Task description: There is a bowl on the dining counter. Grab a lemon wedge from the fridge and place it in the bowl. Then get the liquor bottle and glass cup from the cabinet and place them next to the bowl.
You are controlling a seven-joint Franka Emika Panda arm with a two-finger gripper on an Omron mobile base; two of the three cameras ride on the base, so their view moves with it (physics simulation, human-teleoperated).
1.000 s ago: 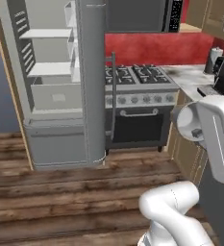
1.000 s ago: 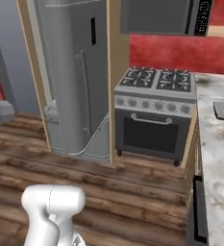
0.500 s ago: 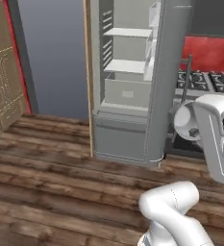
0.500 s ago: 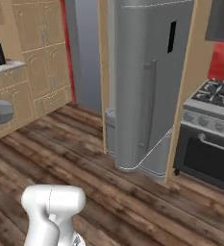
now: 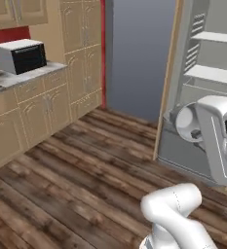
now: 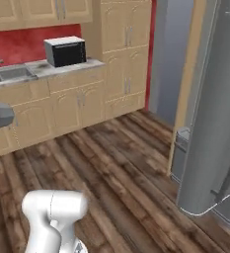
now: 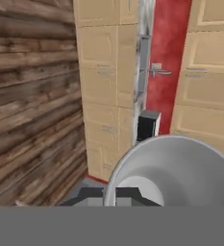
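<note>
**Wood floor, fridge open at right**

Dark plank floor (image 5: 76,180) fills most of both base views. Fridge (image 5: 202,92) stands at the right edge of the left base view, interior exposed, white shelves (image 5: 210,73) visible; in the right base view its grey door (image 6: 212,128) swings out toward the camera. Tan base cabinets (image 6: 62,106) run along the left wall under a stone top, with a dark-fronted microwave (image 6: 64,51) on it and a sink (image 6: 5,75) beside it; red wall behind. Arm (image 5: 215,131) rises at lower right of the left base view. Gripper: fingertips visible, nearly together. Hand view is rolled sideways, showing cabinets, floor and red wall.
</note>
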